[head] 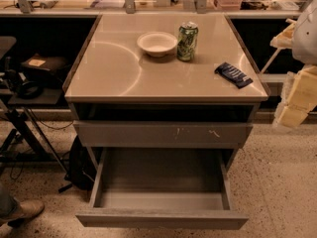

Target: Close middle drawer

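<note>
The middle drawer (161, 218) is pulled far out toward me from the grey cabinet. Its plain grey front panel sits low in the view, and its empty grey box interior (161, 175) is open to view. Above it is another grey drawer front with pale scratch marks (163, 134), standing slightly out from the cabinet. My gripper (292, 114) is at the right edge of the view, pale and blocky. It is beside the cabinet's right side well above the height of the countertop, apart from the drawer.
On the countertop (114, 78) are a white bowl (157, 43), a green can (187, 41) and a dark blue snack packet (233, 74). A black bag (79, 165) leans at the cabinet's left. A side table with headphones (22, 86) and a person's shoe (20, 211) are at left.
</note>
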You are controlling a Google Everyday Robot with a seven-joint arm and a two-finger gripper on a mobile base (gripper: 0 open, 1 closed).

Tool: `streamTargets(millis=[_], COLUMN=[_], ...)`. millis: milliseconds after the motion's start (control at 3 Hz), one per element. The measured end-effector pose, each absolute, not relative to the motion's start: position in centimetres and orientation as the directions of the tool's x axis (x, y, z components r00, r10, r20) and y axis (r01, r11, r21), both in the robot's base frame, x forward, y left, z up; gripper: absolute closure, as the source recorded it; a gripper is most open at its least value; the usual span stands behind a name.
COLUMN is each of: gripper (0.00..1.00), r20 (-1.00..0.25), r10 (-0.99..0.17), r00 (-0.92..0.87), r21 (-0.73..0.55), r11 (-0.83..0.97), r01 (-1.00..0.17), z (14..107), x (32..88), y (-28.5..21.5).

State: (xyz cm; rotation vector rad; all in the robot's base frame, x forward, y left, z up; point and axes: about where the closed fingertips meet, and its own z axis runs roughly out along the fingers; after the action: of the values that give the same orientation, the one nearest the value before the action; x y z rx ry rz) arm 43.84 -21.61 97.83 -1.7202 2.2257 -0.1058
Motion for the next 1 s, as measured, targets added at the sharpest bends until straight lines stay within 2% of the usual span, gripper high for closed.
streamTargets(millis=[667, 1000], gripper=[0.00, 0.00], r20=[-0.221, -0.285], r10=[-0.957, -0.952], r00=[-0.187, -0.108], r21=[-0.270, -0.320], r11=[0.244, 0.201], r01=[-0.931, -0.926], z=[96.7, 95.0], x=[42.4, 38.6], y=[-21.0, -19.0])
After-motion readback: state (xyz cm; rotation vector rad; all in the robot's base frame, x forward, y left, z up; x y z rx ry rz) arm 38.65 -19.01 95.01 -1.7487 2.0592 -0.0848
